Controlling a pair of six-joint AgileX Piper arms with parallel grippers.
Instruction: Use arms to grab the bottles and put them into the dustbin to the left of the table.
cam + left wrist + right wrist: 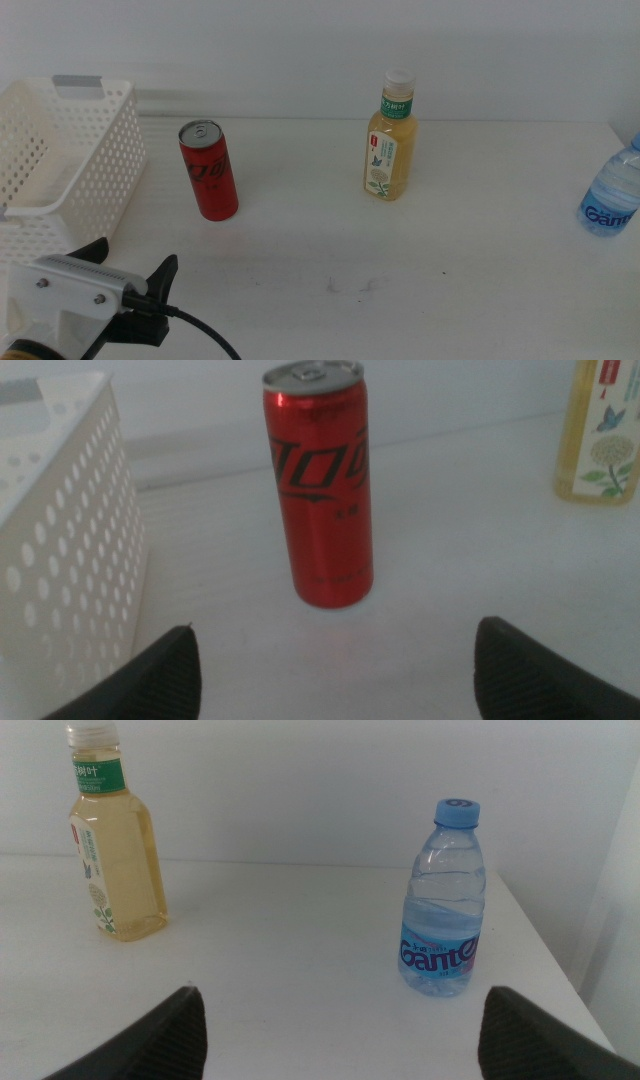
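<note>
My table [480, 290] is white and faintly scuffed. At its left edge sits the white bin [95, 165] with perforated walls. The juice bottle [390, 140] stands upright mid-table, yellow with a white cap and a green label whose writing is too small to read. The red can [208, 170] stands upright between bin and juice, near the bin, with dark lettering I can't make out. The water bottle [443, 900] stands upright at the right edge; its blue label reads "Gante". My left gripper [335, 665] hangs before the can, jaws apart, empty. My right gripper [340, 1030] faces juice and water, jaws apart, empty.
</note>
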